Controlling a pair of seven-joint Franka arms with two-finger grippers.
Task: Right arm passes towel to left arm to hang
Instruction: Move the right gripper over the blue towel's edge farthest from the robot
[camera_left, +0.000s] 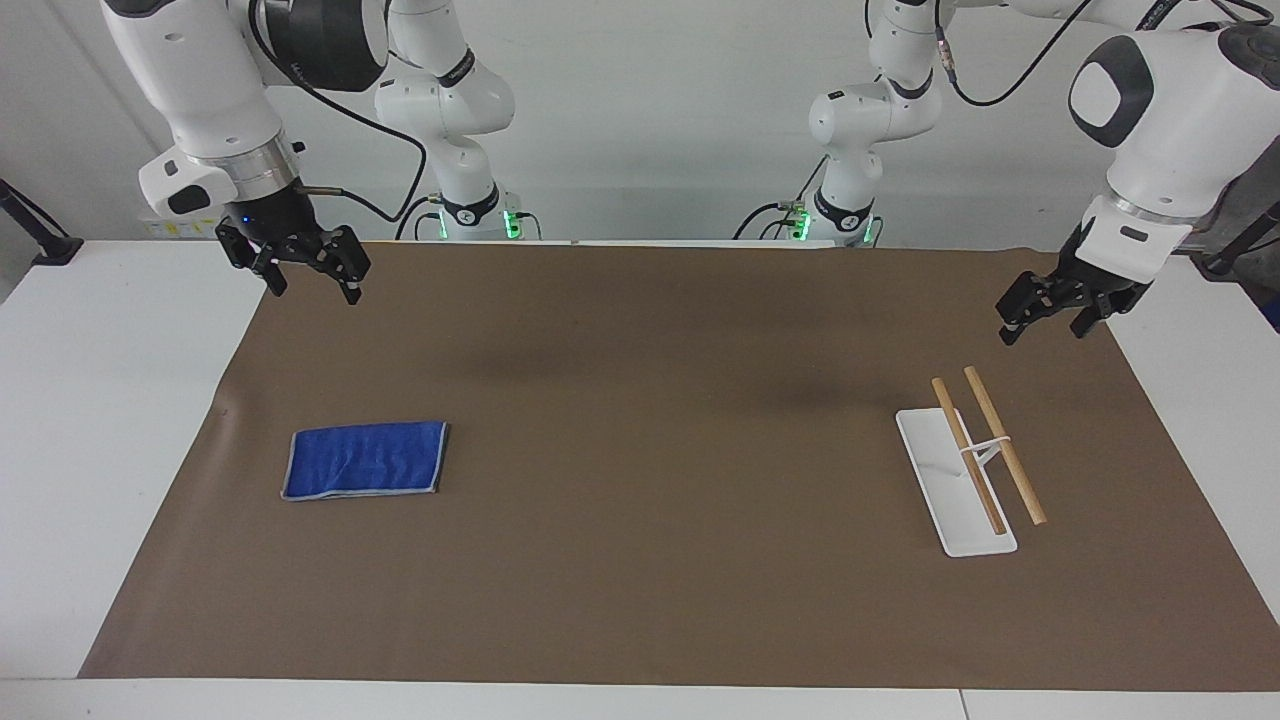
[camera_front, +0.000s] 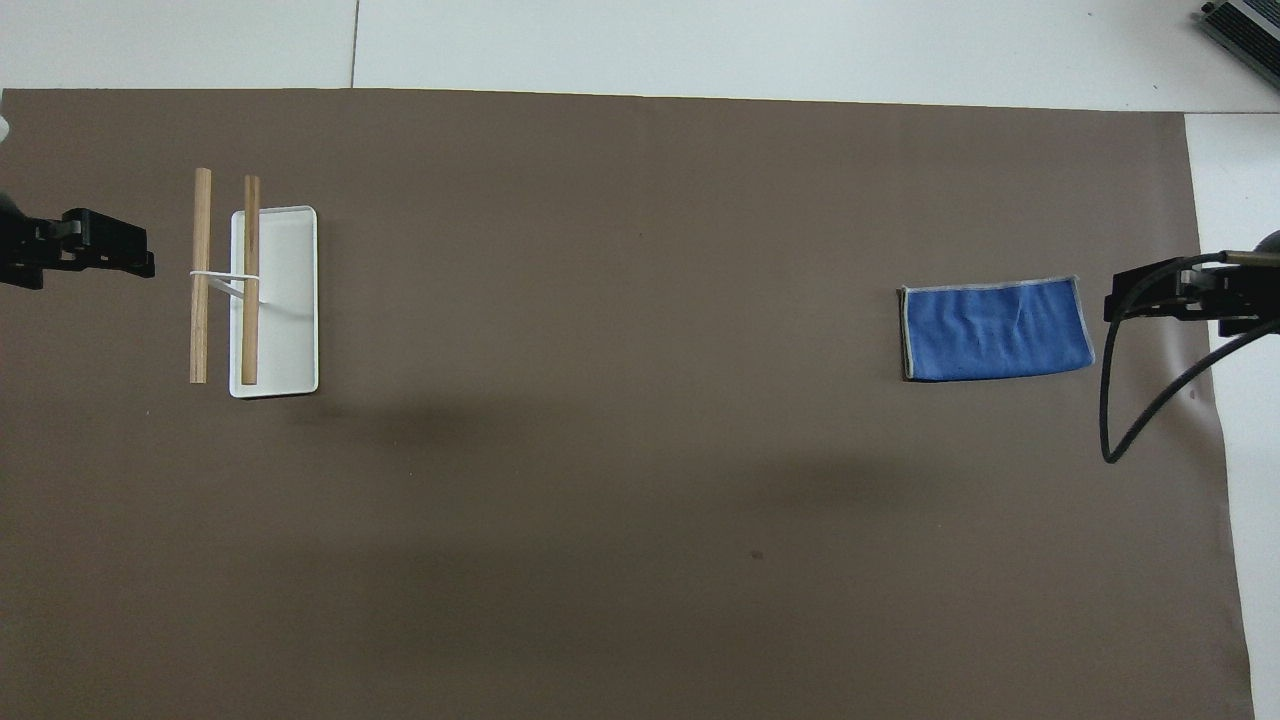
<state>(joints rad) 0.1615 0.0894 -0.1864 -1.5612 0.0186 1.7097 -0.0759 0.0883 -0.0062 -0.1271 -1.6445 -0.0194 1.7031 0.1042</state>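
The right gripper (camera_left: 312, 283) is seen raised over the brown mat's (camera_left: 640, 460) corner at the right arm's end, close to the robots, its two fingers spread apart and nothing held between them. The left gripper (camera_left: 1042, 322) is likewise raised over the mat's edge at the left arm's end, its fingers also apart and empty; that arm is seen waiting. Farther from the robots, the blue towel (camera_left: 365, 459) is laid flat on the mat, at about five o'clock from the right gripper in the facing view and well apart from it. At about the same depth, toward the left arm's end, a white rack (camera_left: 955, 480) is stood on the mat, with two wooden bars (camera_left: 985, 452) carried across it; it is found at about seven o'clock from the left gripper.
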